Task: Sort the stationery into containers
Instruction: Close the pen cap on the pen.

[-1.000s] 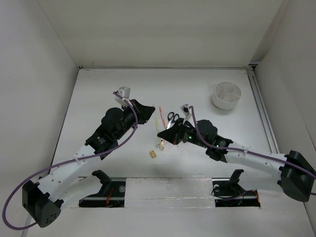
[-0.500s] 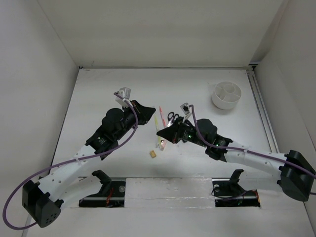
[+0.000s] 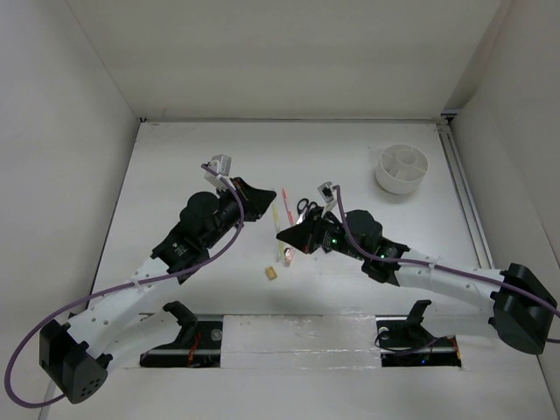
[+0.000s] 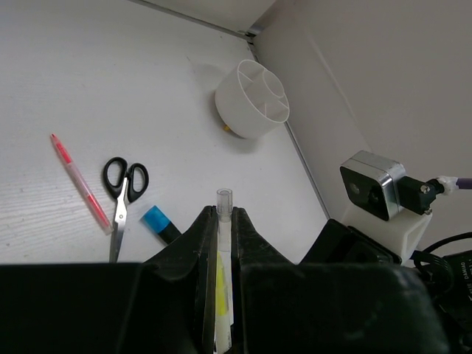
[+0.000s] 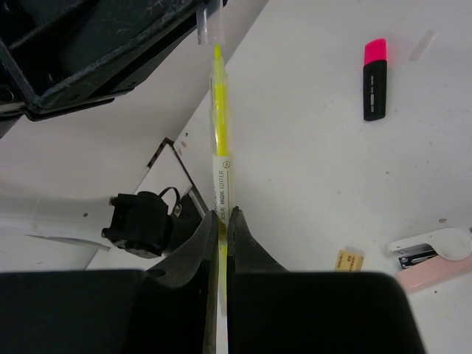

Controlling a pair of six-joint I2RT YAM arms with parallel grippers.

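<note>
A pale yellow stick (image 3: 276, 216), a highlighter, is held above the table. My left gripper (image 3: 270, 196) is shut on its clear cap, which is off the tip. My right gripper (image 3: 283, 234) is shut on its printed barrel (image 5: 220, 133). On the table lie black-handled scissors (image 4: 124, 193), a thin red pen (image 4: 77, 184), a blue-capped marker (image 4: 158, 221) and a pink-capped marker (image 5: 375, 80). One small tan eraser (image 5: 349, 259) lies near the front, also seen from above (image 3: 272, 273). The round white tub (image 3: 402, 168) with compartments stands far right.
A pink and white item (image 5: 435, 254) lies on the table by the eraser. The side walls stand close on both sides. A rail (image 3: 464, 201) runs along the table's right edge beside the tub.
My right arm has crept slightly to the far left. Both grippers stay shut on the yellow stick and its cap.
</note>
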